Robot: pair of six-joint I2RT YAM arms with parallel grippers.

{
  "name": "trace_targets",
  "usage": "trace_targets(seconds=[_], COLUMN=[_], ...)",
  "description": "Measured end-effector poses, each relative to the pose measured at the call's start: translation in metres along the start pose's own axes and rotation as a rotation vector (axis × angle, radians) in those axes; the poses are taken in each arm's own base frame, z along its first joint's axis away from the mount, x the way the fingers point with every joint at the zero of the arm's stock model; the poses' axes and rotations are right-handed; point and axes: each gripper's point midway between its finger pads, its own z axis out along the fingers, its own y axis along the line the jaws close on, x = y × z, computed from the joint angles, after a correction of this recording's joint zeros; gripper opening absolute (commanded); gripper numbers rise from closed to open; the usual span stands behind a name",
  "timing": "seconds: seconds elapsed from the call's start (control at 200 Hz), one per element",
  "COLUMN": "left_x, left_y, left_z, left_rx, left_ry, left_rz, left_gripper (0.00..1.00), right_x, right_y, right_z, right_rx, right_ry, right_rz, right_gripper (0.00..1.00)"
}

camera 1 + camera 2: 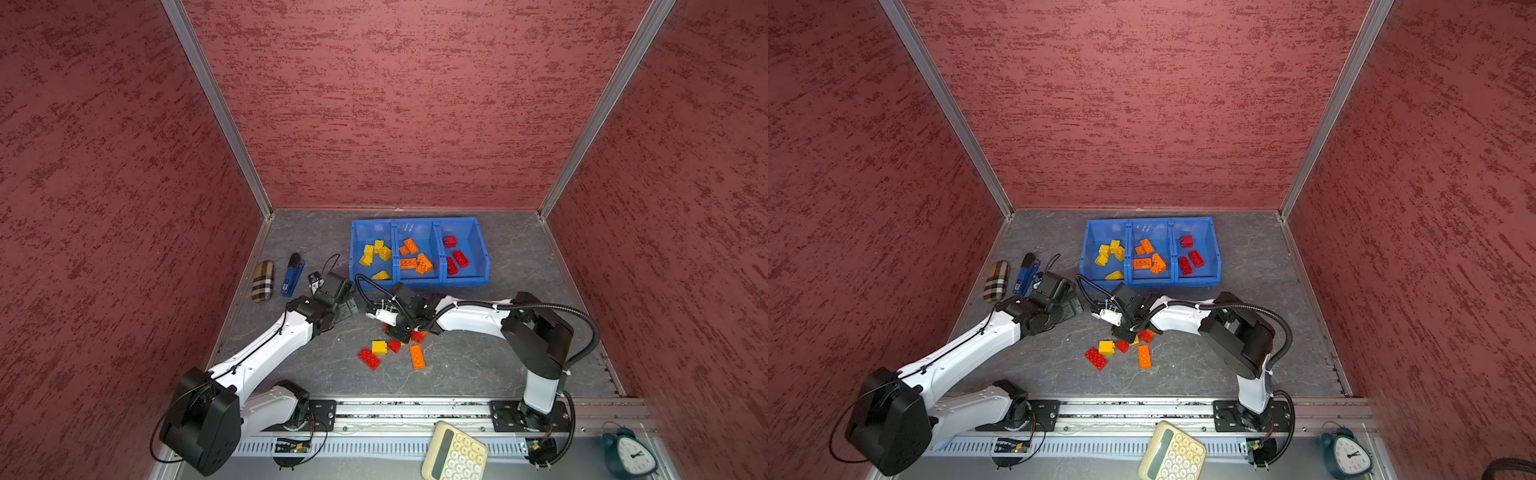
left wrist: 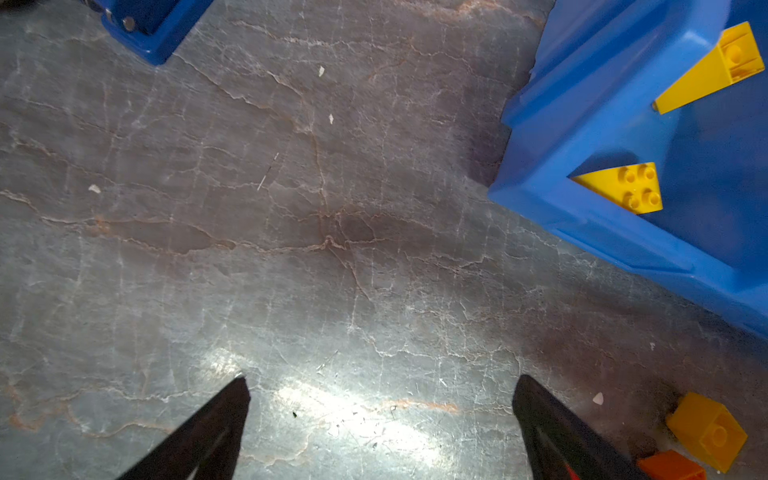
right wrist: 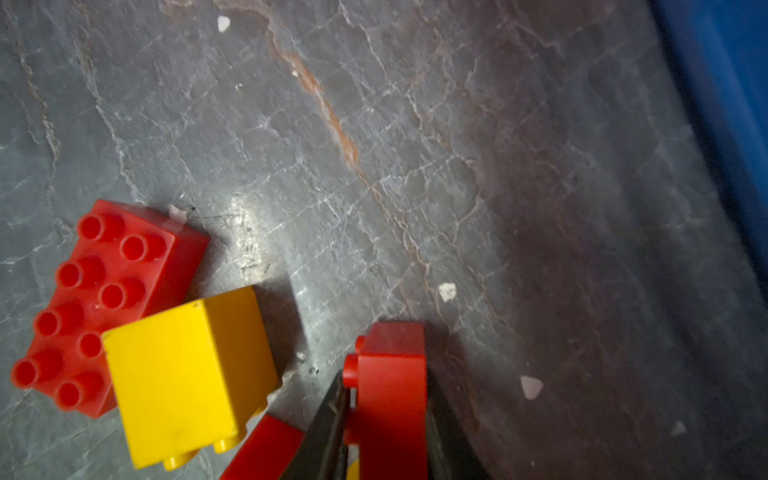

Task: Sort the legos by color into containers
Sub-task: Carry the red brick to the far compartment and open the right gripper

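So the right claw (image 3: 386, 399) is pinching a chunky studded red brick (image 3: 392, 353) on the desk (image 1: 478, 365) beside loose yellow, orange and red bricks (image 1: 379, 347), left claw (image 2: 382, 380) is hanging spread wide by the blue bins (image 1: 419, 283).

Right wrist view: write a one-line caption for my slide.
Right gripper shut on a red brick, with a yellow brick and a long red brick beside it on the grey tabletop.

Nothing here reads clearly — the calculator's (image 1: 1173, 455) keys, the alarm clock's (image 1: 1347, 455) dial numerals and the small label on the blue stapler (image 1: 293, 276) are all too tiny or blurred to make out.
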Motion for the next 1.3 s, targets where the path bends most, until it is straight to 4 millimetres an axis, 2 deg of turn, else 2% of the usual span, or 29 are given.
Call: trace_targets(seconds=[0.09, 0.16, 0.26, 0.371, 0.476, 0.591, 0.691, 0.796, 0.877, 1.142, 1.302], left_x=[0.003, 0.005, 0.006, 0.006, 0.007, 0.015, 0.025, 0.034, 0.038, 0.052, 0.064], left_y=[-0.006, -0.017, -0.039, -0.069, -0.1, -0.133, -0.158, -0.174, -0.18, -0.178, -0.167], left_z=[0.0, -0.003, -0.009, -0.018, -0.027, -0.036, -0.043, -0.045, -0.043, -0.037, -0.032], left_rx=[0.013, 0.051, 0.122, 0.207, 0.284, 0.379, 0.457, 0.5, 0.506, 0.503, 0.484], left_ry=[0.006, 0.006, -0.007, -0.026, -0.038, -0.041, -0.035, -0.026, -0.017, 0.037, 0.089], left_rz=[0.031, 0.065, 0.121, 0.191, 0.263, 0.356, 0.43, 0.481, 0.507, 0.591, 0.62], left_gripper=[1.0, 1.0, 1.0, 1.0, 1.0, 1.0, 1.0, 1.0, 1.0, 1.0, 1.0], right_x=[-0.002, -0.004, -0.01, -0.013, -0.003, 0.024, 0.053, 0.077, 0.085, 0.079, 0.078], right_y=[-0.003, -0.007, -0.027, -0.062, -0.098, -0.147, -0.189, -0.225, -0.249, -0.308, -0.327], right_z=[-0.016, -0.035, -0.07, -0.11, -0.145, -0.179, -0.198, -0.201, -0.19, -0.151, -0.141], right_rx=[0.018, 0.036, 0.089, 0.175, 0.264, 0.367, 0.455, 0.517, 0.526, 0.513, 0.525], right_ry=[-0.036, -0.084, -0.18, -0.301, -0.383, -0.435, -0.445, -0.42, -0.387, -0.294, -0.279], right_rz=[0.016, 0.036, 0.103, 0.206, 0.309, 0.457, 0.596, 0.721, 0.783, 0.848, 0.881], right_gripper=[0.22, 0.21, 0.2, 0.2, 0.2, 0.2, 0.2, 0.21, 0.23, 0.28, 0.36])
